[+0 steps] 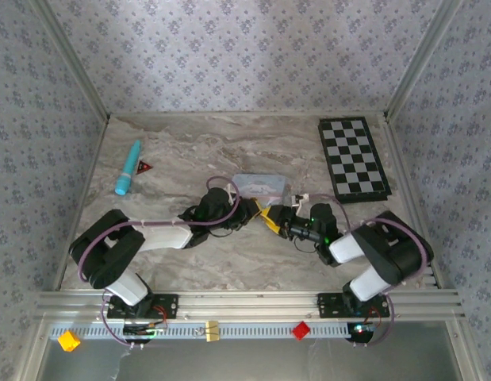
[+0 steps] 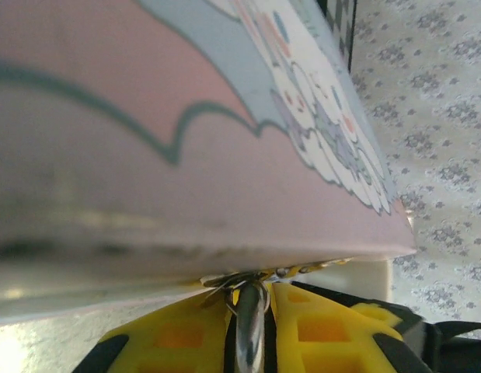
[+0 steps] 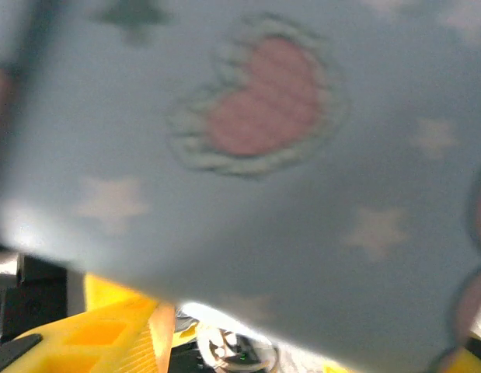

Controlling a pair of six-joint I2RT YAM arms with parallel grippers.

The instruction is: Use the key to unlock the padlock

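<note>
Tin (image 1: 259, 185) comes first: the pale blue cartoon-printed box is sitting on the marble table (image 1: 182, 159), and both of your grippers are meeting at the tin's near edge. Your left gripper (image 1: 261, 212) is sitting at the left of that edge. Its yellow fingers (image 2: 325, 330) are squeezing together on a slim silvery metal piece (image 2: 252, 334) that is touching the tin's lower rim. It may be the key or the lock's shackle; I cannot tell which. Your right gripper (image 1: 275, 224) is facing it from the tin's right. Its fingers (image 3: 116, 334) are standing apart and gripping nothing I can see, with a small shiny round bit (image 3: 236, 350) showing between them just below the tin's face. The black padlock is hiding somewhere under that same near edge, and I cannot pick it out.

By my reading, you are working at the key-and-lock stage, with one part pinned and the other not yet taken. The next move is asking you to close the right fingers squarely on their part while the left is holding steady, then turn gently.
</note>
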